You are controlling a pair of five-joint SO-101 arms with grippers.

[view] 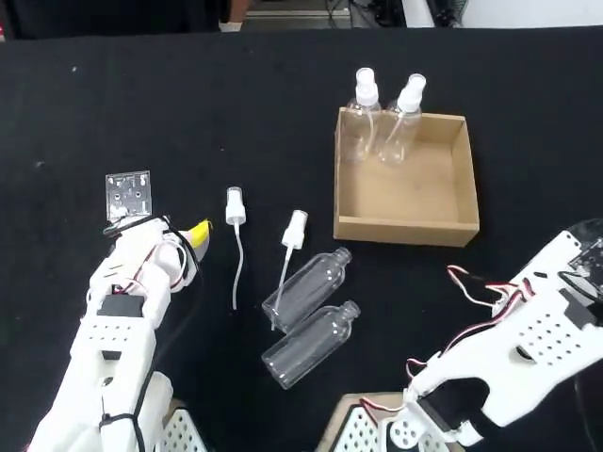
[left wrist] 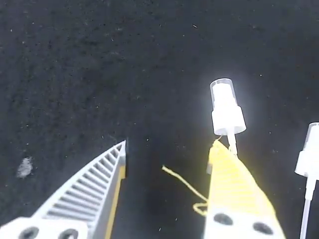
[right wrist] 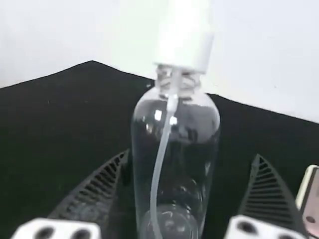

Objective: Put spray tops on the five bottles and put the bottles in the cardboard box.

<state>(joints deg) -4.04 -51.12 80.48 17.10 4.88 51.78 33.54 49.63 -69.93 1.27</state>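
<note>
Two arms share your black-clothed table [view: 283,113], with a white wall [right wrist: 259,50] beyond. The cardboard box [view: 405,230] holds two sprayer-topped bottles [view: 359,127] leaning on its far wall. Two uncapped bottles [view: 306,287] lie just beside it, with two loose spray tops [view: 236,207] near. Your right gripper [right wrist: 192,154] is opening around a fifth topped bottle [right wrist: 174,129]. Your left gripper [left wrist: 168,145] is spread beside one top.

Even, soft light on the matte black tabletop [view: 283,122], shadows faint; white spray top [left wrist: 227,112] blown out with a halo; glints on the clear bottle [right wrist: 192,134], bright white backdrop [right wrist: 269,50] behind
</note>
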